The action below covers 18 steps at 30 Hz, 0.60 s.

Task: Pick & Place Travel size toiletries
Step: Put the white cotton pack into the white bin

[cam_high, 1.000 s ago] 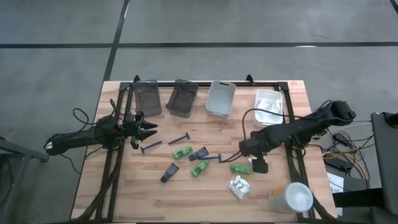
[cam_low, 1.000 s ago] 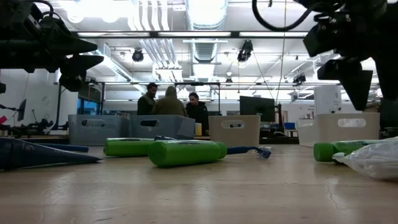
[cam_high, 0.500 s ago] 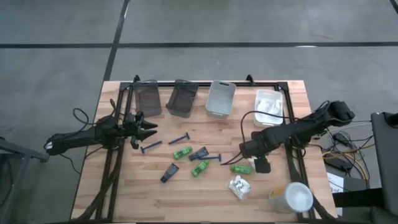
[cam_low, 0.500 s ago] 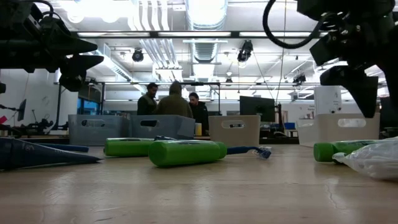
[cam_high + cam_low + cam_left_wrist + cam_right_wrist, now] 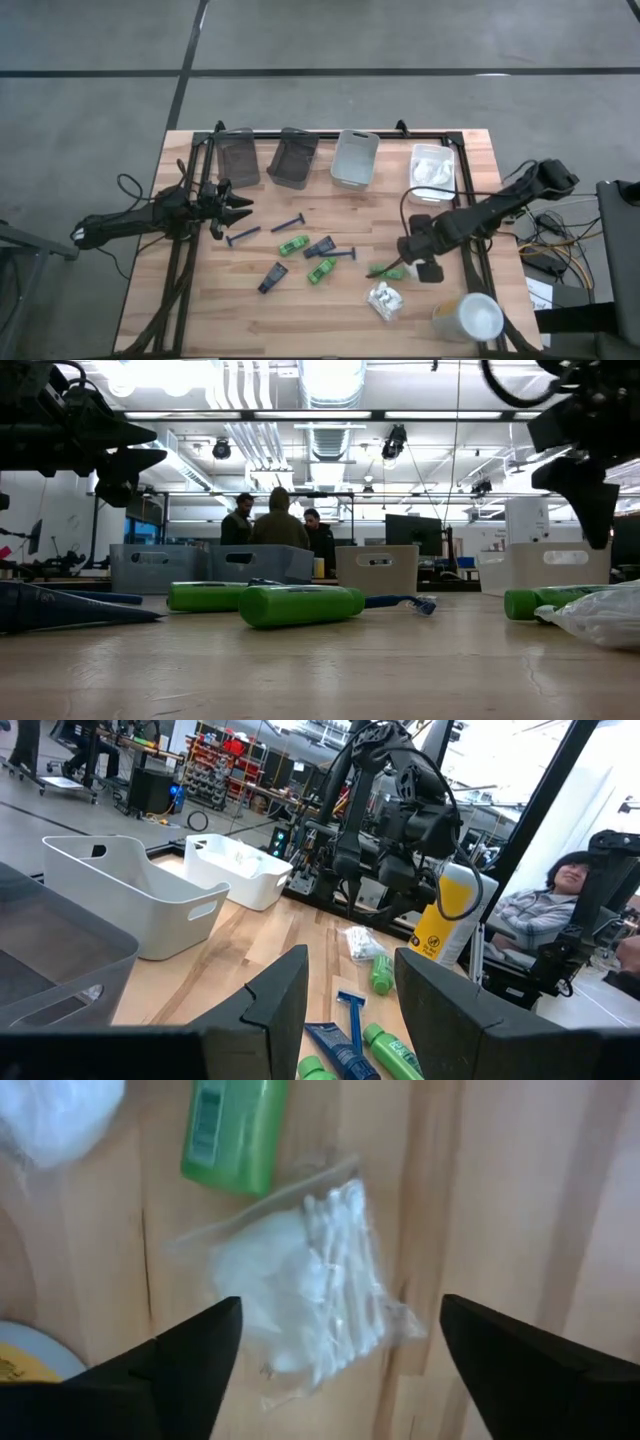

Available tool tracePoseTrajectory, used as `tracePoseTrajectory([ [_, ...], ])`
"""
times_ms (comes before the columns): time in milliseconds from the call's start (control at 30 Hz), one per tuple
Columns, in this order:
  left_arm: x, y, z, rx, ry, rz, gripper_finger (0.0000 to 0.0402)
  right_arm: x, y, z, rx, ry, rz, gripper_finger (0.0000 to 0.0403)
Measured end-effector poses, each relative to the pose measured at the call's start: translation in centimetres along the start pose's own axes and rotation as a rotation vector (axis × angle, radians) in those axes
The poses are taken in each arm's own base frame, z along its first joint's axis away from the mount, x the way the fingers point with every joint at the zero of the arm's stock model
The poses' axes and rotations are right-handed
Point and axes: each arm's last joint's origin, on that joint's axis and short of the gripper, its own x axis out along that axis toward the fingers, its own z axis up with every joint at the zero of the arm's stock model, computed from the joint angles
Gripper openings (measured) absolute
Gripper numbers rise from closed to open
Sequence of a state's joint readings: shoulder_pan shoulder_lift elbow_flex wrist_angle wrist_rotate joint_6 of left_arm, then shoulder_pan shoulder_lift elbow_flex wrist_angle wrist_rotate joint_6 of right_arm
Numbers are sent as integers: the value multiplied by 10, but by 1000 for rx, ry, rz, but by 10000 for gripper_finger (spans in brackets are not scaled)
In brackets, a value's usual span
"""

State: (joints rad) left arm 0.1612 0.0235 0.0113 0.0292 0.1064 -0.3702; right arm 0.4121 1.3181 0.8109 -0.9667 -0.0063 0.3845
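Along the far edge of the surface [image 5: 200,300] stand four bins: two dark grey bins [image 5: 268,159], a light grey bin [image 5: 354,160], and a white bin [image 5: 432,170] holding white packets. Toiletries lie scattered mid-surface: razors [image 5: 287,224], green packs [image 5: 293,245], dark blue pieces [image 5: 272,277]. The right gripper [image 5: 330,1355], fingers spread and empty, hovers over a crinkly white packet [image 5: 300,1280] beside a green pack [image 5: 232,1130]; a large white cup [image 5: 470,318] stands near. The left gripper [image 5: 350,1000], released, waits at the left edge.
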Motion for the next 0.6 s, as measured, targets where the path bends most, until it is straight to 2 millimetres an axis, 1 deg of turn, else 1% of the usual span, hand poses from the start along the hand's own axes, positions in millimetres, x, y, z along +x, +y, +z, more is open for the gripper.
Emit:
tracePoseTrajectory([
  [100,0,0,0,0,0,0,156,9,5,-2,-26,2,2,356],
  [200,0,0,0,0,0,0,156,18,8,-4,-43,0,-1,360],
  [600,0,0,0,0,1,-1,156,49,4,-15,-18,0,-10,326],
])
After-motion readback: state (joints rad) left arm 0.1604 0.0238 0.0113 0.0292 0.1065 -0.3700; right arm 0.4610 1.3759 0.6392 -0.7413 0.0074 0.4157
